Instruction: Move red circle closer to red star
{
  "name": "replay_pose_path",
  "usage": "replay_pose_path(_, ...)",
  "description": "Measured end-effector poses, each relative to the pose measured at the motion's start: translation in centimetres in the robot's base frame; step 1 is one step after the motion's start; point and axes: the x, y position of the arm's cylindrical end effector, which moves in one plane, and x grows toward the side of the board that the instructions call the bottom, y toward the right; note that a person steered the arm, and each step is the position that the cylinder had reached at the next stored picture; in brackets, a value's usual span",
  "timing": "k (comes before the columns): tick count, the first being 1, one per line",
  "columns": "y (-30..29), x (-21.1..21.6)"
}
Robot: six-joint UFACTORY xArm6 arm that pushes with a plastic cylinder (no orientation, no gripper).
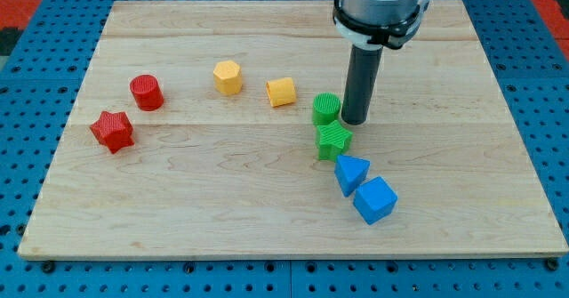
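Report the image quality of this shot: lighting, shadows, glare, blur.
Camera view: lighting even and soft, the wooden board bright without glare; only faint, short shadows under blocks such as the red circle and red star; blocks in sharp focus; my tip stands crisp beside the green circle; the arm's upper housing is cropped by the view's top.

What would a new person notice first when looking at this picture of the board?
First, the dark rod coming down from the view's top, with my tip just right of the green cylinder and above the green star. Next, the chain these greens make with the blue triangle and blue cube toward the view's bottom right. Far at the view's left, the red circle sits close to the red star, not touching.
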Motion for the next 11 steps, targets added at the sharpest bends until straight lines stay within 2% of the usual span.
replay_pose_path(2,13.7,-0.9)
replay_pose_path(3,13.7,-0.9)
replay_pose_path(4,17.2,-2.0)
replay_pose_path(5,25.4,-6.9)
replay_pose_path(6,21.6,-10.4)
replay_pose_path(8,-7.3,-14.3)
replay_pose_path(9,-20.7,-12.9)
replay_pose_path(10,-25.3,-8.0)
replay_pose_path(11,-25.3,-7.1)
